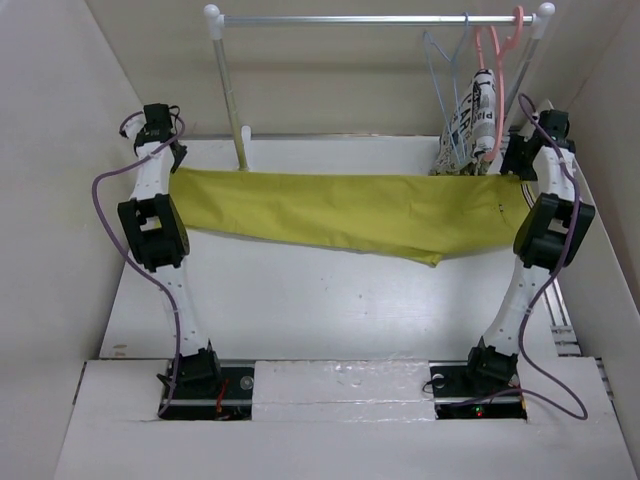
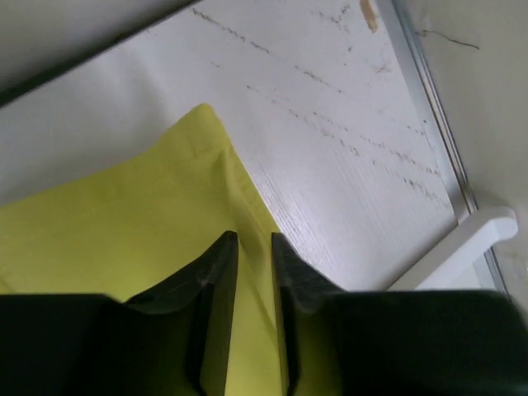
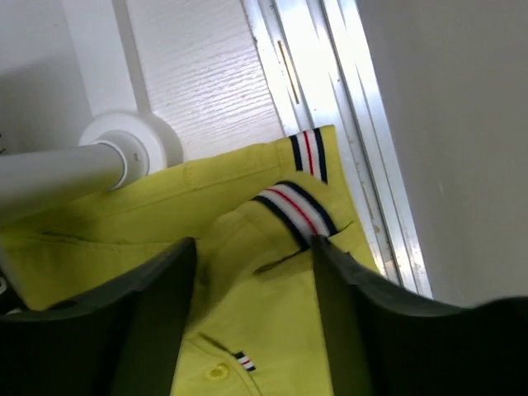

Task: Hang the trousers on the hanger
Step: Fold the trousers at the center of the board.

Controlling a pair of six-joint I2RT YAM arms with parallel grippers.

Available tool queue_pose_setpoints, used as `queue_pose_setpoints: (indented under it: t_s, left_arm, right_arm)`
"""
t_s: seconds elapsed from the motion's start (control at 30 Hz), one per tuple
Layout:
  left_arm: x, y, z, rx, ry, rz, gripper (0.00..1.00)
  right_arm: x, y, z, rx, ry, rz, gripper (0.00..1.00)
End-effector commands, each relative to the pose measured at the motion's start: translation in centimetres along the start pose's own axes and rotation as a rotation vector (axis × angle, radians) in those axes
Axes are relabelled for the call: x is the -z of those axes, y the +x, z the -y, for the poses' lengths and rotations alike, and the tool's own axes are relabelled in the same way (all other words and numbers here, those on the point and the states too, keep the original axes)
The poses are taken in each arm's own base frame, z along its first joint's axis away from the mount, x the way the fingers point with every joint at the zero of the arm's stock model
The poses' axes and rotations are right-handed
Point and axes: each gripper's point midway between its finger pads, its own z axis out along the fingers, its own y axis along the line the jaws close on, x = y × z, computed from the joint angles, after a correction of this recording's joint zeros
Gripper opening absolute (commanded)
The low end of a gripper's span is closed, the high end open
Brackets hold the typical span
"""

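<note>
Top view: mustard trousers [image 1: 350,212] spread out between both arms on the table [image 1: 300,310], pale-blue hanger [image 1: 445,75] bare on the rail [image 1: 380,18], hanging not started; left wrist: left gripper [image 2: 254,247] nearly closed, over the leg hem; right wrist: right gripper [image 3: 252,256] wide apart around the striped waistband [image 3: 294,210], grip unclear.

Mustard trousers [image 1: 350,212] stretched flat, horizontal; pale-blue hanger [image 1: 443,62] on rail.
</note>
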Motion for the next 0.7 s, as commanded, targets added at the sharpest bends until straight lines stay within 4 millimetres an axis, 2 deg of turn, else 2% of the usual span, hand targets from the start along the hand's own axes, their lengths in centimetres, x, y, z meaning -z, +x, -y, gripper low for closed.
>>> queue_pose_setpoints:
  t_s: [0.0, 0.03, 0.1, 0.13, 0.17, 0.2, 0.23, 0.27, 0.3, 0.33, 0.37, 0.4, 0.43, 0.47, 0.5, 0.53, 0.57, 0.6, 0.63, 0.67]
  left_arm:
    - [-0.7, -1.6, -0.3, -0.038, 0.005, 0.012, 0.22]
    - [-0.7, -1.5, -0.1, -0.042, 0.017, 0.011, 0.34]
    - [0.1, -2.0, -0.4, -0.064, 0.009, 0.024, 0.45]
    - [0.7, -2.3, -0.7, -0.078, -0.002, 0.027, 0.54]
    - [0.9, -2.1, -1.8, -0.095, -0.038, 0.034, 0.56]
    - [2.6, -3.0, -2.1, -0.102, -0.043, 0.058, 0.58]
    - [3.4, -3.3, -2.7, -0.106, -0.054, 0.075, 0.60]
    - [3.1, -1.6, -5.0, -0.130, -0.112, 0.050, 0.61]
    - [5.4, -2.6, -5.3, -0.118, -0.097, 0.084, 0.61]
    - [6.0, -2.5, -5.7, -0.094, -0.090, 0.100, 0.61]
    - [5.3, 0.5, -8.7, -0.097, -0.130, 0.030, 0.61]
    - [7.1, -0.1, -8.9, -0.055, -0.082, 0.042, 0.61]
    - [6.9, -0.7, -10.0, 0.026, -0.057, 0.052, 0.59]
    - [6.1, 2.8, -12.2, 0.044, -0.062, -0.048, 0.58]
    - [6.4, 3.0, -12.5, 0.075, -0.031, -0.061, 0.57]
    - [5.8, 2.9, -13.7, 0.115, -0.032, -0.078, 0.57]
    - [5.4, 4.6, -14.4, 0.132, -0.023, -0.139, 0.57]
    - [4.9, 5.3, -14.5, 0.131, -0.023, -0.163, 0.56]
    - [4.5, 5.4, -14.9, 0.137, -0.032, -0.172, 0.57]
    - [4.3, 5.5, -14.7, 0.137, -0.031, -0.182, 0.57]
  right_arm:
    - [2.3, -4.9, -0.1, 0.015, -0.030, 0.154, 0.68]
    - [2.5, -4.5, -0.3, 0.028, -0.044, 0.152, 0.78]
    - [3.6, -4.4, -0.7, 0.043, -0.068, 0.160, 0.82]
    - [4.9, -3.9, -0.8, 0.057, -0.077, 0.164, 0.84]
    - [5.7, -3.5, -1.3, 0.071, -0.080, 0.167, 0.84]
    - [6.4, -3.0, -1.3, 0.076, -0.079, 0.172, 0.86]
    - [9.3, -4.5, -1.6, 0.078, -0.090, 0.254, 0.87]
    - [8.6, -1.2, -2.2, 0.079, -0.107, 0.197, 0.86]
    - [9.3, -0.6, -2.3, 0.072, -0.114, 0.212, 0.85]
    - [10.0, -0.6, -2.7, 0.048, -0.130, 0.251, 0.76]
    - [11.3, 1.3, -3.0, 0.045, -0.150, 0.254, 0.66]
    - [11.7, 2.1, -3.5, 0.035, -0.175, 0.264, 0.49]
    - [12.3, 2.2, -4.1, 0.015, -0.210, 0.291, 0.13]
    - [12.7, 4.1, -5.0, 0.024, -0.239, 0.276, 0.01]
    - [12.8, 5.0, -5.6, -0.005, -0.273, 0.266, 0.00]
    - [13.1, 5.7, -6.8, -0.008, -0.321, 0.257, 0.00]
    - [13.1, 6.7, -7.7, -0.003, -0.348, 0.246, 0.00]
    - [12.9, 8.9, -7.8, -0.014, -0.358, 0.209, 0.00]
    - [12.7, 9.9, -8.5, -0.009, -0.379, 0.190, 0.05]
    - [12.6, 11.0, -8.4, -0.012, -0.378, 0.169, 0.05]
